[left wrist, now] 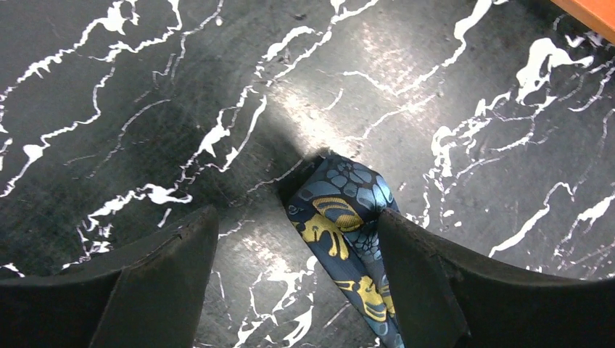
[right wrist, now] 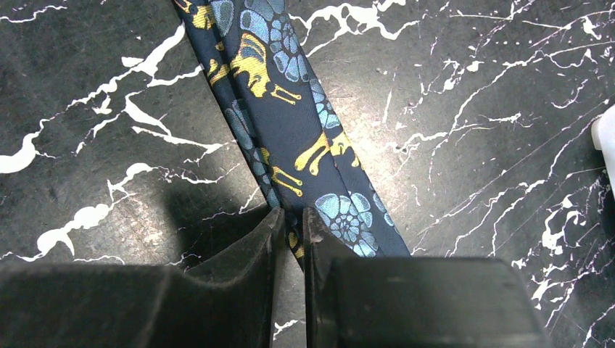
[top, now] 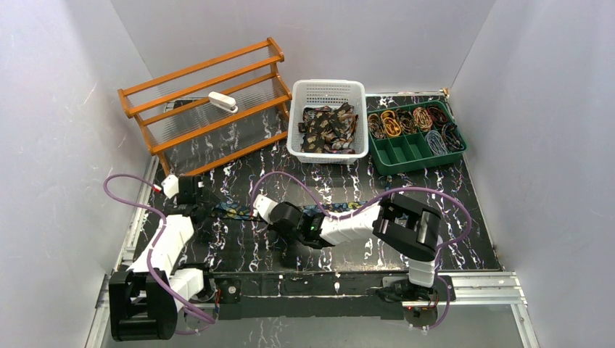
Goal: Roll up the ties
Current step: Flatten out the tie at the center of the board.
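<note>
A dark blue tie with teal and gold paisley (top: 233, 212) lies flat across the black marble table between my two grippers. In the left wrist view its folded end (left wrist: 341, 206) lies between the open jaws, against the right finger (left wrist: 428, 275). My left gripper (left wrist: 296, 217) is open and low over the table; it also shows in the top view (top: 197, 199). My right gripper (right wrist: 293, 214) is shut on the tie (right wrist: 290, 109), pinching one edge of the strip. In the top view it (top: 259, 209) sits mid-table, right of the left gripper.
A wooden rack (top: 210, 94) stands at the back left with a white object (top: 223, 102) on it. A white basket (top: 328, 85) holds brown paisley ties (top: 330, 129). A green tray (top: 417, 165) at the back right holds rolled ties (top: 406, 121). Purple cables loop over both arms.
</note>
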You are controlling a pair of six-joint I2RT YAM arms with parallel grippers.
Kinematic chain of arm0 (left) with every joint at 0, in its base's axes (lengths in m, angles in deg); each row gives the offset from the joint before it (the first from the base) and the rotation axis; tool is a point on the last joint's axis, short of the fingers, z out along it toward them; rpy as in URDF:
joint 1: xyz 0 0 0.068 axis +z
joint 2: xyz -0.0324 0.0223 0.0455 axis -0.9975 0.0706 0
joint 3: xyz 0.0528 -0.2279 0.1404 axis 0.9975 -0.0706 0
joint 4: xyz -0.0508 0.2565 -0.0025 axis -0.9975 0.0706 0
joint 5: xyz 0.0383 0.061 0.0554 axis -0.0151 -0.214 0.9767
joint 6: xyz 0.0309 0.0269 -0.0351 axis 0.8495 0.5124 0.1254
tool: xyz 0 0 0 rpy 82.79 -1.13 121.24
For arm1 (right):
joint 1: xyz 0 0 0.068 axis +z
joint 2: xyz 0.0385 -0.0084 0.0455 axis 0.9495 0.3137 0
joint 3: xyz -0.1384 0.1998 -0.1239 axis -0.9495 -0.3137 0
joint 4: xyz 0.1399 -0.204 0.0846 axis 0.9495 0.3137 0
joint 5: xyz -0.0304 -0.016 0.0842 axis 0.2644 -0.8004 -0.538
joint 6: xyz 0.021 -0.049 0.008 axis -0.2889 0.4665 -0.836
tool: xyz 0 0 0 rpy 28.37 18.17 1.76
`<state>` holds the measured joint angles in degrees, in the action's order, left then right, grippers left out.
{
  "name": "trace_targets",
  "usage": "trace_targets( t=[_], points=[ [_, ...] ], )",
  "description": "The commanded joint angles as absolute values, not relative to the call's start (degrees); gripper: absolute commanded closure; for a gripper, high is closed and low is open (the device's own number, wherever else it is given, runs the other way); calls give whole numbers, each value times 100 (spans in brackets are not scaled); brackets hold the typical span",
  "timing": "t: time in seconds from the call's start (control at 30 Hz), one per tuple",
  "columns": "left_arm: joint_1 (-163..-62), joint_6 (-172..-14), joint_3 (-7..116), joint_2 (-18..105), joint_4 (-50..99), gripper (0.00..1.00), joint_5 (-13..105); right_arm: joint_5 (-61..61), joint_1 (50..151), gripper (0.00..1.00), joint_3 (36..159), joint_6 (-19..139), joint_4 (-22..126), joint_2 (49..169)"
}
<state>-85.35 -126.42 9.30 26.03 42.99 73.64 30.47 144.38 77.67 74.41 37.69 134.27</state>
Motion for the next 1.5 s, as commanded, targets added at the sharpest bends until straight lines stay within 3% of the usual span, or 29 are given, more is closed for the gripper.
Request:
trace_targets(
  t=[0.0,0.3,0.43,0.5,0.57,0.67,0.8,1.07,1.23,1.37,1.47],
  points=[
    [-8315,-12633,899,2642,4342,24,7458,2777,14466,74,7910,7369,3856,13348],
    [-8182,-12524,792,2608,4296,46,7294,2681,14443,68,8296,7058,4336,13223],
    [-8173,-12616,725,2345,4599,60,7347,1397,14068,62,9019,6248,5330,12883],
    [-8171,-12674,575,2133,4513,69,7218,1281,13909,56,9246,5948,5789,12667],
    [-8169,-12720,452,1956,4458,74,7217,1560,13784,38,8944,5684,5700,12259],
    [-8164,-12743,369,1785,4498,76,7218,2174,13403,33,8453,5190,5905,11624],
    [-8164,-12719,333,1602,4572,79,7260,3308,12535,25,7590,4003,6526,10551],
    [-8164,-12687,243,1467,4477,84,7105,2427,9593,13,6310,3270,7042,9065],
    [-8157,-12700,323,1575,4575,92,7190,852,8151,18,6253,3340,6791,9627],
    [-8156,-12671,365,1569,4549,92,7177,423,7988,21,6276,3207,6280,10212],
    [-8140,-12638,377,1614,4535,93,7112,346,7890,29,6366,3179,6097,10712]
  ],
)
